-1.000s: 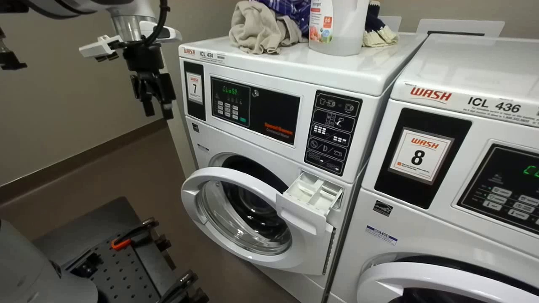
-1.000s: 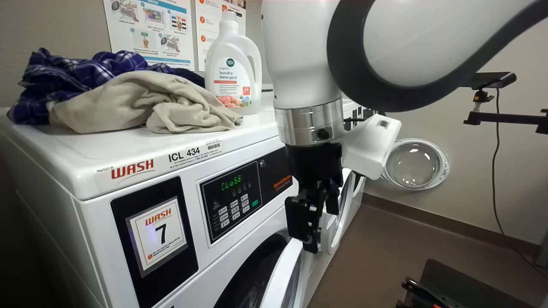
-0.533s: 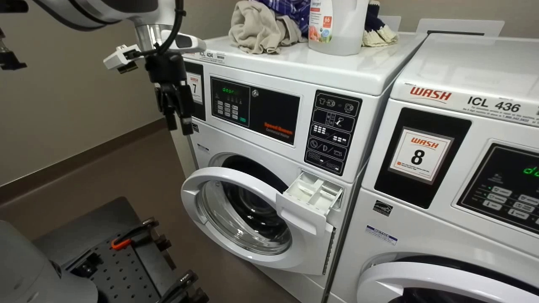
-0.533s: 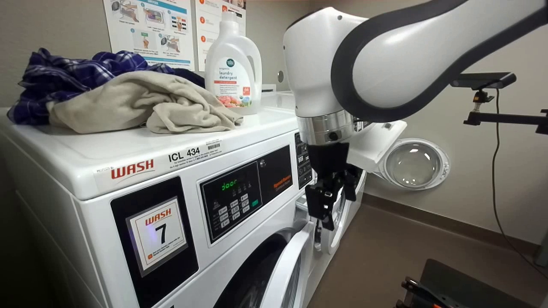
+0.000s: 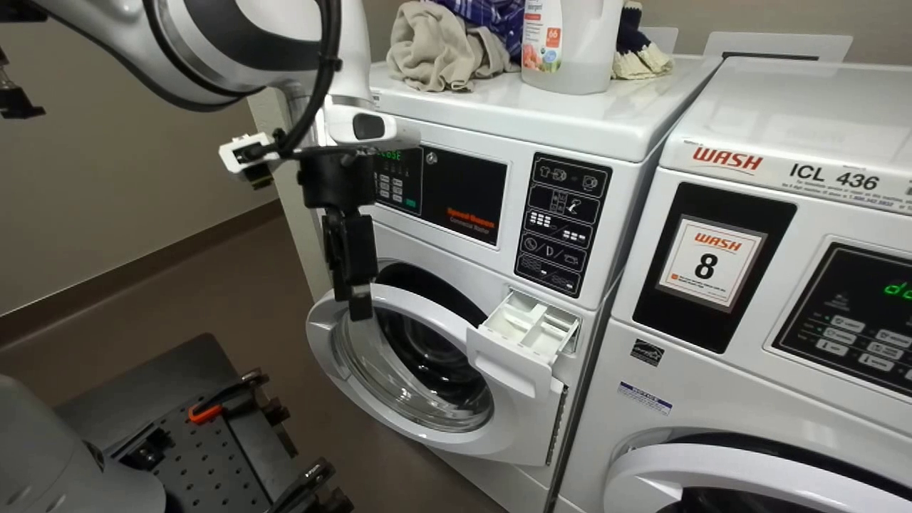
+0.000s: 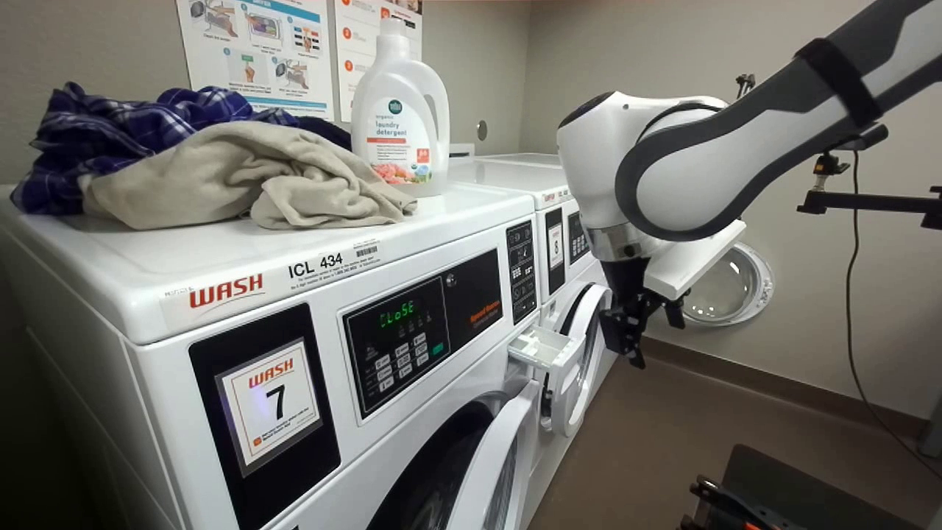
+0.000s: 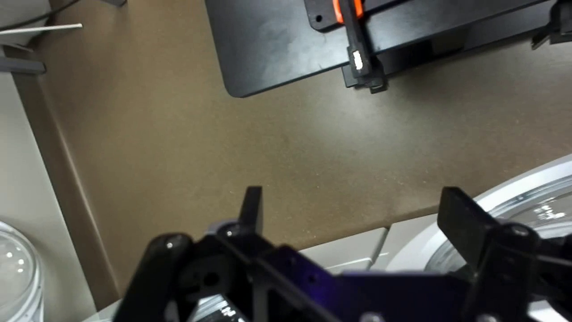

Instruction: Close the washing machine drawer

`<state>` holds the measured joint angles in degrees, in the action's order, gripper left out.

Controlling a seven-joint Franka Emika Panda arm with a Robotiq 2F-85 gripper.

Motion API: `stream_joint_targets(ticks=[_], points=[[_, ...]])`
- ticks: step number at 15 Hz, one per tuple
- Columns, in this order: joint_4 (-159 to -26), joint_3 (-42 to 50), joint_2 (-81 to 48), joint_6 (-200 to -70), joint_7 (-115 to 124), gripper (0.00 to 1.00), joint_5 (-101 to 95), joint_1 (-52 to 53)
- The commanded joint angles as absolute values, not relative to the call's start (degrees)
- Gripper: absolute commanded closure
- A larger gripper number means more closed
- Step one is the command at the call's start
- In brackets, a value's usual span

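Note:
The washing machine drawer (image 5: 514,365) is a small white tray with inner compartments, pulled out of the front of the washing machine (image 5: 456,260). It also shows in an exterior view (image 6: 543,346), sticking out below the dark panel. My gripper (image 5: 353,299) hangs pointing down in front of the machine, left of the drawer and overlapping the round door. In an exterior view my gripper (image 6: 656,340) is right of the drawer with a gap between them. In the wrist view my gripper (image 7: 353,192) is open and empty, its fingers wide apart. The drawer is out of that view.
The round door (image 5: 399,293) stands open beside and below the drawer. Washer 8 (image 5: 769,285) stands to the right, its door also open. A detergent bottle (image 6: 401,125) and clothes (image 6: 243,173) lie on top. The black robot base platform (image 7: 277,49) is on the floor.
My gripper has moved right and down in one exterior view, toward the drawer. It has moved off the drawer in the other, uncovering it. The drawer has not moved.

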<state>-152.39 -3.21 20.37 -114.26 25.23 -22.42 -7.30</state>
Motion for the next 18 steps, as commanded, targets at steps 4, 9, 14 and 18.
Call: stream_joint_targets(ticks=[4,9,14,18], points=[[-158.1,-0.5,18.3,-125.5,37.8,0.0,-37.2,-14.5],[-159.1,2.5,11.9,-135.4,52.6,0.0,-52.2,-17.6],[-157.2,6.8,4.3,-140.2,71.2,0.0,-67.5,-16.6],[-153.6,8.4,-2.2,-140.3,84.3,0.0,-75.9,-14.6]])
